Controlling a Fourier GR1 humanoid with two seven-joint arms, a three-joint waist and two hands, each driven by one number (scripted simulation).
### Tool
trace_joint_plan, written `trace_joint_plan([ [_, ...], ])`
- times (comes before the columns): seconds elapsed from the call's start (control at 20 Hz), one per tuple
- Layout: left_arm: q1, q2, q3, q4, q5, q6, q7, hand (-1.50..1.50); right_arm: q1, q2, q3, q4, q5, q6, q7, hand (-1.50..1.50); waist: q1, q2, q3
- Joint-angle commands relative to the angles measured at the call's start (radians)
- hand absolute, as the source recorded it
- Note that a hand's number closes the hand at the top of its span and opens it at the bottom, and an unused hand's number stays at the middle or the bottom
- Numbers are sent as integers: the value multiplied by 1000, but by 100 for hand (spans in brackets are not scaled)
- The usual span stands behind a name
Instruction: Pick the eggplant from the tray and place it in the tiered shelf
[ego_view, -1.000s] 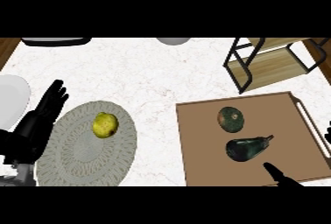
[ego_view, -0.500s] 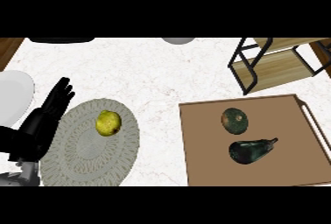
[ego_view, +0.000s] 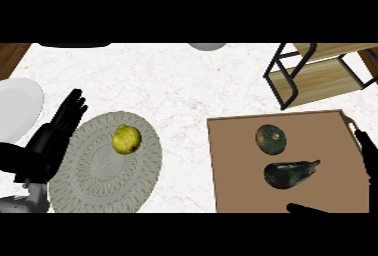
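Eggplant (ego_view: 289, 173) lies unmoved on tray (ego_view: 236, 165); right hand (ego_view: 367, 150) has reappeared, fingers spread.

You'll see the left hand (ego_view: 52, 135) as solid matte black, its slim fingers (ego_view: 72, 102) tapering to rounded tips, with no markings, screws or cables showing on it. Below it, the wrist reads as a broad black mass, and under that sits a glossy grey rounded forearm (ego_view: 18, 202) segment with soft highlights. Your right hand (ego_view: 368, 157) shows only as thin black slivers at the view's right edge and a small black tip near the bottom; nothing more of it shows.
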Motion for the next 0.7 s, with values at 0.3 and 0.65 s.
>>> trace_joint_plan([
  [0.3, 11, 25, 68, -30, 27, -61, 28, 0, -145, 114, 100, 80, 196, 201, 213, -150, -4, -3, 3],
  [0.65, -12, -34, 40, 16, -10, -50, 11, 0, -267, 225, 65, 208, 138, 337, 245, -150, -7, -1, 2],
])
